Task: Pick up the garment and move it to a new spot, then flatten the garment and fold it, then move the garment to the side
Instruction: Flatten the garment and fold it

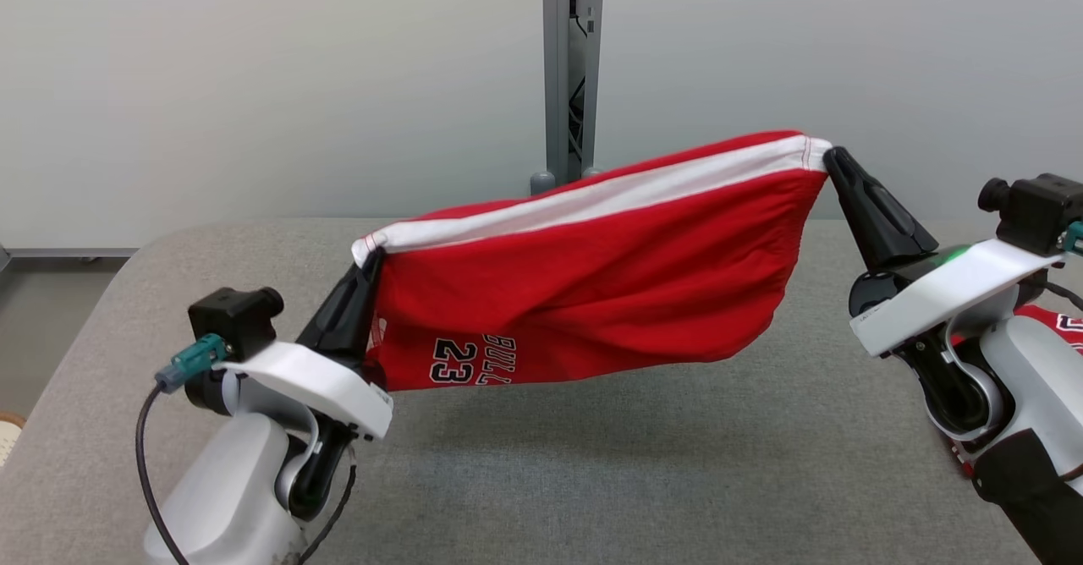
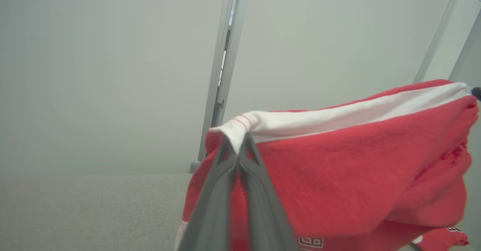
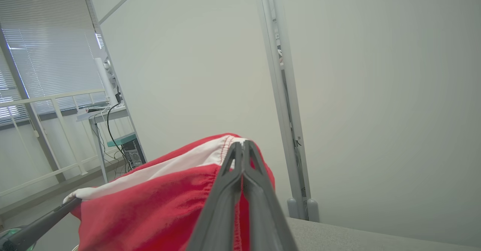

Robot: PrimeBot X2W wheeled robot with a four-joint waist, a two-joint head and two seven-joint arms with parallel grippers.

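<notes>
Head view shows the red garment (image 1: 592, 286) hanging in the air above the grey table (image 1: 592, 480), stretched by its white band between the two arms. The left gripper (image 1: 371, 259) is clamped on the band's lower corner and the right gripper (image 1: 831, 159) on its higher corner. Both wrist views show the fingers pinched together on the cloth.

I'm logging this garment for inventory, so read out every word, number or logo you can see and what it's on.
"23": on the red garment, low at its left end.
"BULL": beside the number, same garment, lettering turned; anything further is lost in a fold.
White mark left of the number: too small to read.
Print at the bottom edge of the left wrist view: cut off, unreadable.
</notes>
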